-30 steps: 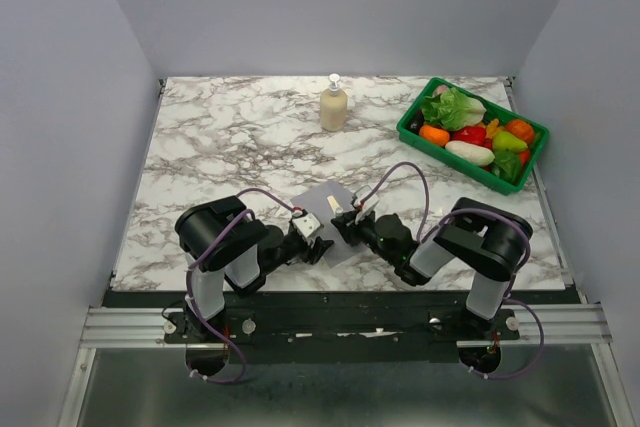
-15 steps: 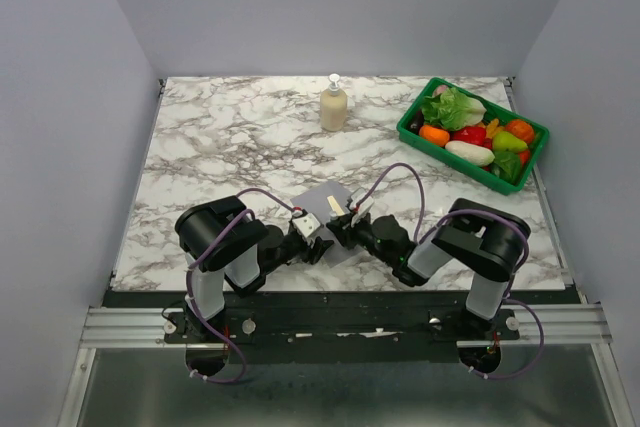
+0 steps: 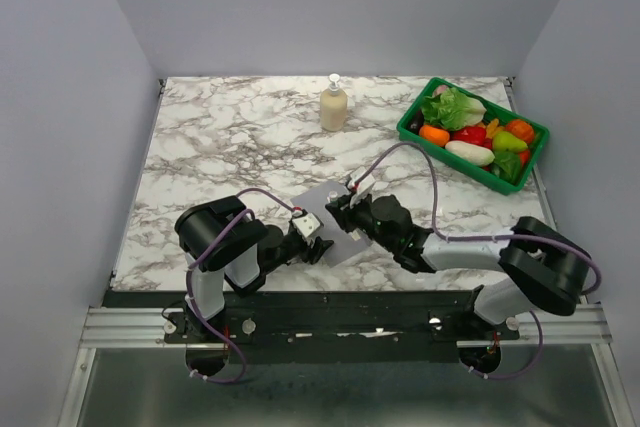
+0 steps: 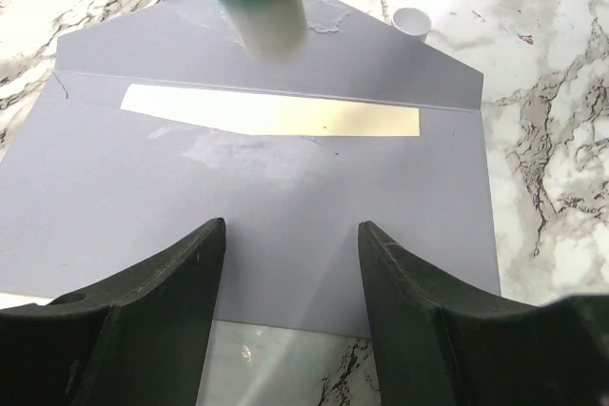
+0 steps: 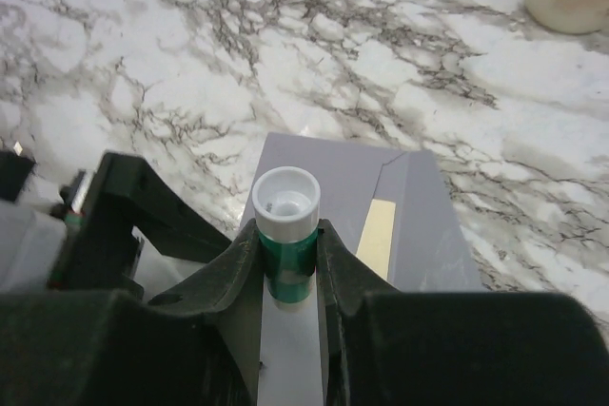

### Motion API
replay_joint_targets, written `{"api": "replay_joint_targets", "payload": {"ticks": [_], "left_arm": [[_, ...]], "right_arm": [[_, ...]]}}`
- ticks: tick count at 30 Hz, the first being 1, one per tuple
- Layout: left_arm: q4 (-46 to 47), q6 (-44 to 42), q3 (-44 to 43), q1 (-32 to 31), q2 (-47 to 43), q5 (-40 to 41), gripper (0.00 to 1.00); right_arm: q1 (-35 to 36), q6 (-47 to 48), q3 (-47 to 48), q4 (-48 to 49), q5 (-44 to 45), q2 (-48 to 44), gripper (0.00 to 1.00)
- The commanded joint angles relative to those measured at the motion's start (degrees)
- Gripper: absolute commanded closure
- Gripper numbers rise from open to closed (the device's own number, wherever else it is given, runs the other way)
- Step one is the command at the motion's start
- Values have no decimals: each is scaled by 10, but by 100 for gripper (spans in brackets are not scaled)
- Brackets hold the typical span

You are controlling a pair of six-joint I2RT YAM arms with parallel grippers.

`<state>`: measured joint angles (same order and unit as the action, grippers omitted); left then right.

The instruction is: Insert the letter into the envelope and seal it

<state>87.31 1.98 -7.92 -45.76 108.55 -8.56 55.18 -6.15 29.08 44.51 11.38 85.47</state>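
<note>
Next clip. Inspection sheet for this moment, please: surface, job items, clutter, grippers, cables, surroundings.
Surface: marble table; no spills seen.
Job's things: envelope lies flat with its flap open; letter is inside, one strip showing; glue stick is held above the envelope.
Clutter: white cap beside the envelope; soap bottle; green basket of vegetables.
Grippers: left gripper open at the envelope's near edge; right gripper shut on the glue stick.
Cables: purple cables arch off both wrists; no snag seen.
Surroundings: plain grey walls; nothing else seen.
</note>
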Motion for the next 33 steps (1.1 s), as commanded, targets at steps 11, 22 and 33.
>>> {"api": "replay_joint_targets", "payload": {"ticks": [11,22,33], "left_arm": [[96,17,34,6,25,-4,34],[95,15,36,7,21,-8,34],[95,20,29,6,32,-23,34]], "right_arm": [[-251,-76,381,-869,-227,16,99],[-285,-38,461,-916,-237,174,99],[-282,-31,513,-914,-218,251,99]]}}
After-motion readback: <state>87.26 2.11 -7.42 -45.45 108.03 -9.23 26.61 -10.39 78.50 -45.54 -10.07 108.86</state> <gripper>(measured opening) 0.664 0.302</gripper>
